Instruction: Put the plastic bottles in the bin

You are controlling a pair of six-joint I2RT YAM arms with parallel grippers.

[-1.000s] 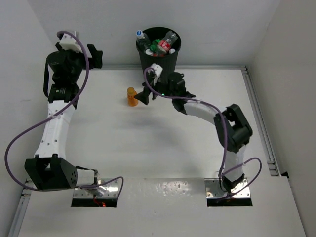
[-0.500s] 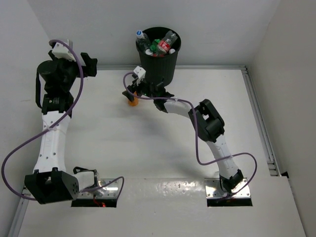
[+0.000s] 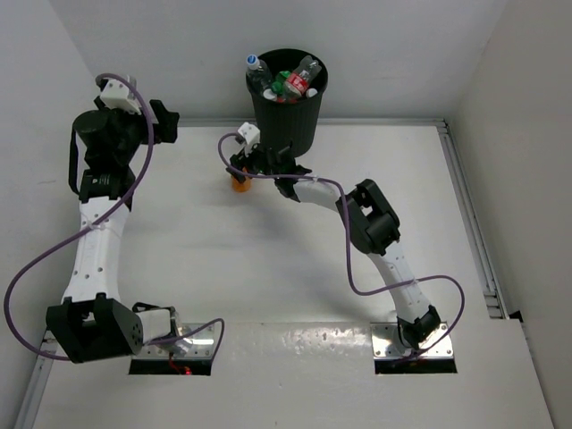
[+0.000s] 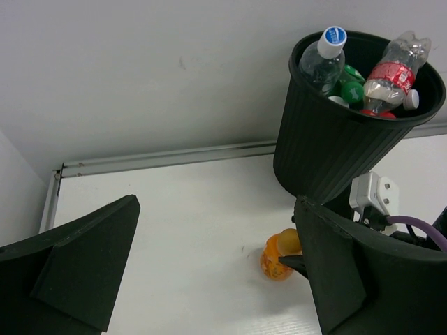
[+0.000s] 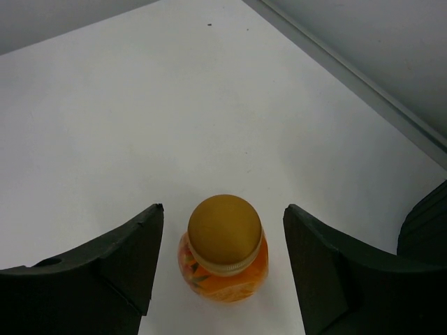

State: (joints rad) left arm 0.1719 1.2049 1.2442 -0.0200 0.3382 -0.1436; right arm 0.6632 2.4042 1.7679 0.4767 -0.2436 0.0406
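Note:
The orange bottle (image 3: pixel 239 182) stands upright on the white table, left of the bin's foot. It also shows in the left wrist view (image 4: pixel 274 259) and in the right wrist view (image 5: pixel 225 259). My right gripper (image 3: pixel 239 170) (image 5: pixel 223 209) is open, just above the bottle, one finger on each side of its cap, not touching. The black bin (image 3: pixel 286 121) (image 4: pixel 328 146) stands at the back edge and holds several bottles: a clear blue-capped one (image 3: pixel 256 68), a green one (image 3: pixel 283 83), a red-labelled one (image 3: pixel 304 79). My left gripper (image 3: pixel 165 121) (image 4: pixel 216 209) is open and empty, raised at the far left.
A metal rail (image 4: pixel 167 157) runs along the back wall, and another rail (image 3: pixel 466 206) along the table's right side. The bin's wall (image 5: pixel 427 227) is close on the right of my right gripper. The right arm's purple cable (image 3: pixel 357 268) loops over the table.
My right arm has stretched left, bringing the open gripper from beside the orange bottle to over it. My left gripper has shifted slightly. The bottle has not moved.

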